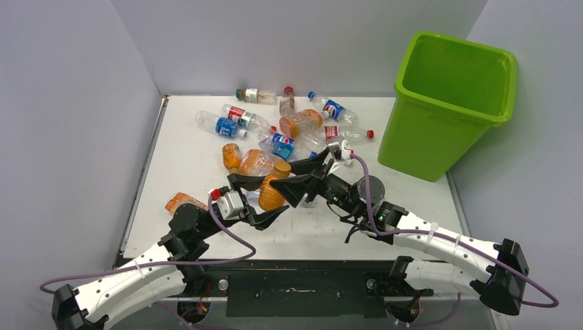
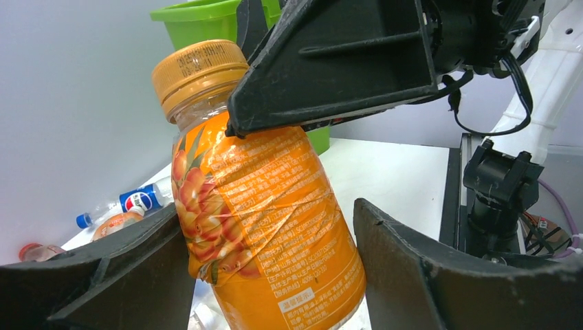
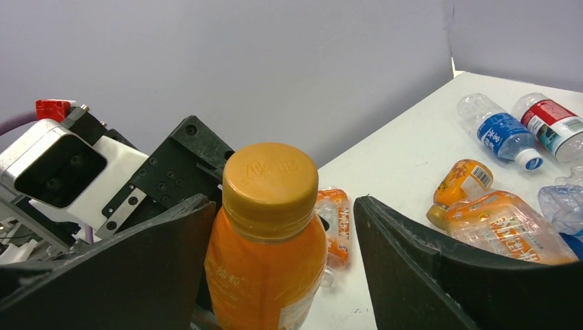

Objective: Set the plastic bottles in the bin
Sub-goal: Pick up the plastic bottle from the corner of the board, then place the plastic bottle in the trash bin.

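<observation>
Orange bottle [image 2: 268, 268], Chinese label, held in left gripper [image 2: 268, 206], right gripper [image 3: 283, 203] wide around cap [image 3: 269, 175], Pepsi bottle [image 2: 141, 201] beyond

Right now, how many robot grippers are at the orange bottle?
2. The left gripper grips the orange bottle low down; the right gripper stands open around its cap. None hidden.

High rear view over table [image 1: 189, 165], opposed wrist views close, sharing orange bottle [image 2: 268, 227]

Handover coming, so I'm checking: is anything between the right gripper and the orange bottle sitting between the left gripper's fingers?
Nothing visible. The right gripper has its open jaws on either side of the orange bottle at its cap, with a small gap on each side.
</observation>
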You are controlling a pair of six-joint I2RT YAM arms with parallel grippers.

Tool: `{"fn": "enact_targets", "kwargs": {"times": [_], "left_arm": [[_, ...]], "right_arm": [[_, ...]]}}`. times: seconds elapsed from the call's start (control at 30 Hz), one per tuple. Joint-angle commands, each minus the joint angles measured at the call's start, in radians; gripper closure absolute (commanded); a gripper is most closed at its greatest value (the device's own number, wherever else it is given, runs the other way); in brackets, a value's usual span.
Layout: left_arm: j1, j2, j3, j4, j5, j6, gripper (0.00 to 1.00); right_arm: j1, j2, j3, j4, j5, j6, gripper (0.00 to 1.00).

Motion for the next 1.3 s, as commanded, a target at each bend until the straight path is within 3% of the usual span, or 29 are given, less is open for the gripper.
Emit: {"fn": "enact_targets", "kwargs": {"times": [0.0, 0.13, 0.2, 0.23, 0.27, 0.3, 0.4, 0.5, 0.67, 0.77, 0.83, 0.97, 1.27], "left_arm": [[-0.004, -0.021, 0.017, 0.003, 0.017, 0.020, 0.88], [-0.009, -0.007, 0.025, -0.012, 0.034, 0.020, 0.88], [-0.013, -0.003, 0.031, -0.025, 0.032, 0.015, 0.80], [-0.016, -0.002, 0.035, -0.034, 0.026, 0.007, 0.67], [-0.019, -0.001, 0.042, -0.051, 0.023, -0.001, 0.46], [-0.022, -0.001, 0.053, -0.073, 0.023, -0.005, 0.34], [-0.029, 0.001, 0.072, -0.115, 0.007, -0.017, 0.17], [-0.031, 0.012, 0.083, -0.133, -0.007, -0.024, 0.17], [-0.031, 0.047, 0.109, -0.178, -0.007, -0.020, 0.47], [-0.031, 0.055, 0.110, -0.181, -0.003, -0.020, 0.52], [-0.032, 0.057, 0.110, -0.182, -0.003, -0.020, 0.49], [-0.032, 0.054, 0.110, -0.183, -0.008, -0.020, 0.29], [-0.031, 0.065, 0.117, -0.193, -0.018, -0.020, 0.26]], "right_arm": [[0.006, 0.002, 0.020, 0.047, 0.014, 0.003, 0.31], [0.010, 0.016, 0.027, 0.054, -0.008, 0.010, 0.60], [0.016, 0.028, 0.044, 0.040, -0.041, -0.014, 0.74], [0.024, 0.033, 0.061, 0.011, -0.055, -0.043, 0.82], [0.037, 0.035, 0.080, -0.025, -0.063, -0.084, 0.87], [0.067, 0.036, 0.109, -0.074, -0.060, -0.141, 0.90], [0.169, 0.038, 0.176, -0.225, 0.029, -0.309, 0.95], [0.246, 0.042, 0.204, -0.285, 0.131, -0.392, 0.95], [0.290, 0.036, 0.190, -0.251, 0.207, -0.415, 0.95], [0.299, 0.023, 0.173, -0.214, 0.236, -0.406, 0.95], [0.302, 0.003, 0.155, -0.187, 0.260, -0.400, 0.95], [0.303, -0.043, 0.109, -0.137, 0.301, -0.390, 0.95], [0.304, -0.101, 0.041, -0.057, 0.338, -0.379, 0.95]]}}
